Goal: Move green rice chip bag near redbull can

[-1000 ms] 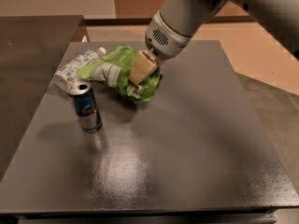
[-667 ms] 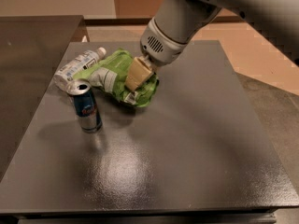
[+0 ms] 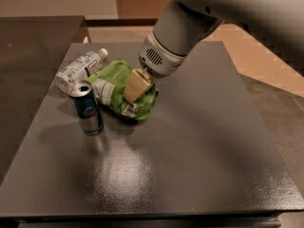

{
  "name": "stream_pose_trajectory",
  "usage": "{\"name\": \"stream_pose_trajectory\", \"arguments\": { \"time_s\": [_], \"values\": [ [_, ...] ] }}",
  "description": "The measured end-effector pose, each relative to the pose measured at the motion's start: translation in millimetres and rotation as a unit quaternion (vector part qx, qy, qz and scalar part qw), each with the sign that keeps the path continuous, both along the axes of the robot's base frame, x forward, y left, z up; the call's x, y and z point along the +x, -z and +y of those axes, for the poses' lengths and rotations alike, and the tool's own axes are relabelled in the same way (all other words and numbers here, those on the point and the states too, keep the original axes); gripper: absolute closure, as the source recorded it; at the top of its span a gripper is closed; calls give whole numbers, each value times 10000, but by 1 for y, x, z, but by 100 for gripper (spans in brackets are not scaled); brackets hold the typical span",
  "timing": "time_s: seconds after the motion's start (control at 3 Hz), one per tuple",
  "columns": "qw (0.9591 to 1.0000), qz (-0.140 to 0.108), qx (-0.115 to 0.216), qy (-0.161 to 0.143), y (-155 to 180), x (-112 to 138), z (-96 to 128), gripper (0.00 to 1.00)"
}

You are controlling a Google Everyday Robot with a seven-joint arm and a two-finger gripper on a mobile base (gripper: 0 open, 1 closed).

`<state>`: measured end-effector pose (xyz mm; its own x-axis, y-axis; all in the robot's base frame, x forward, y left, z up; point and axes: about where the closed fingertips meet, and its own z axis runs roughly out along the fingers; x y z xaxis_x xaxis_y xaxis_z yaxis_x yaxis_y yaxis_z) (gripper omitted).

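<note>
The green rice chip bag (image 3: pixel 117 74) lies crumpled on the dark table (image 3: pixel 190 146), left of centre, its white label patch facing the can. The redbull can (image 3: pixel 87 108) stands upright just to the bag's left and front, a small gap from it. My gripper (image 3: pixel 135 87) comes down from the upper right on a white arm. Its cream fingers (image 3: pixel 137 83) are opening on the bag's right part and press it low on the table. The bag's far edge touches the bottle.
A clear plastic bottle with a white label (image 3: pixel 78 69) lies on its side behind the can, against the bag. A second dark surface (image 3: pixel 33 46) adjoins at the far left. The table's right edge borders the floor (image 3: pixel 275 84).
My gripper has moved left and slightly toward the front with the bag in it. The bag now lies closer to the can. The can and bottle have not moved.
</note>
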<state>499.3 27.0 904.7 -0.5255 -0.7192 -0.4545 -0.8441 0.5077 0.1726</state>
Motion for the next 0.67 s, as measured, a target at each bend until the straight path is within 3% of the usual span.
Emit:
{"name": "stream_pose_trajectory", "arguments": {
  "time_s": [0.67],
  "values": [
    [9998, 151, 79, -130, 8, -6, 7, 35]
  ]
}}
